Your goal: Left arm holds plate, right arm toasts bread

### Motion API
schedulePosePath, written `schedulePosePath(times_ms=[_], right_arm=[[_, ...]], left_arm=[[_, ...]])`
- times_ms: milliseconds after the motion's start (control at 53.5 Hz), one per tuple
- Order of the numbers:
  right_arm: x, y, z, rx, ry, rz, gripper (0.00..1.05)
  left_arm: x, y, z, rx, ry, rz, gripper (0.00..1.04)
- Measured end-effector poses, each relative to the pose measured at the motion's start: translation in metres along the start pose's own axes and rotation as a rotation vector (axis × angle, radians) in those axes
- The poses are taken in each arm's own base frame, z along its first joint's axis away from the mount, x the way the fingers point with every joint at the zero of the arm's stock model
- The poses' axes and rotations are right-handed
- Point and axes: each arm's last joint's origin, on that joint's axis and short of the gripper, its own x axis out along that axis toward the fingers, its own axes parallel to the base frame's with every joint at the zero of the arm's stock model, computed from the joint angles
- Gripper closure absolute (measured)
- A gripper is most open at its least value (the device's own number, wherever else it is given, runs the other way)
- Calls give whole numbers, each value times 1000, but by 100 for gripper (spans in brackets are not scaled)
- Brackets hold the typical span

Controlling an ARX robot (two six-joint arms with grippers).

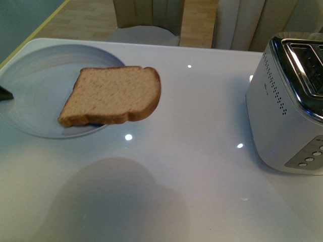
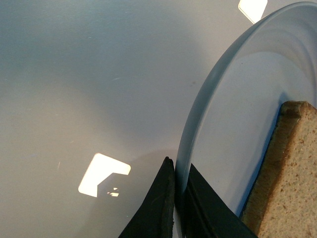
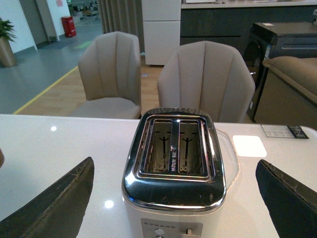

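bread (image 1: 113,96) on plate (image 1: 35,85), apart from left fingers (image 2: 156,210) clamping the rim, right fingers (image 3: 54,203) spread wide, empty

Beige padded chairs (image 3: 205,79) behind glossy white table (image 1: 176,176), wooden floor (image 1: 75,17)

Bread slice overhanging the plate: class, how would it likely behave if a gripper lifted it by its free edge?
The bread slice lies flat even where it overhangs the plate, so it seems fairly stiff, yet its thin porous crumb would probably dent or tear under a pinch. Overhanging, it might tip or slide off if pushed.
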Motion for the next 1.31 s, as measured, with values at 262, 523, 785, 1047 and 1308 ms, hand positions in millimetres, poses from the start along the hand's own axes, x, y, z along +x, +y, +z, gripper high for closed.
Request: schedulePosePath(times_ms=[262,523,785,1047,1308], right_arm=[[0,0,0,0,0,0,9],[0,0,0,0,0,0,9],[0,0,0,0,0,0,9],[0,0,-1,35,61,-11,9],[18,4,4,344,495,-84,9]], left_arm=[[-28,-90,7,46,-33,-75,102],[-34,-139,-7,64,0,-118,102],[-32,-160,-23,64,36,-143,102],[-33,-168,-26,62,36,-156,102],[-34,-170,-25,61,35,-163,102]])
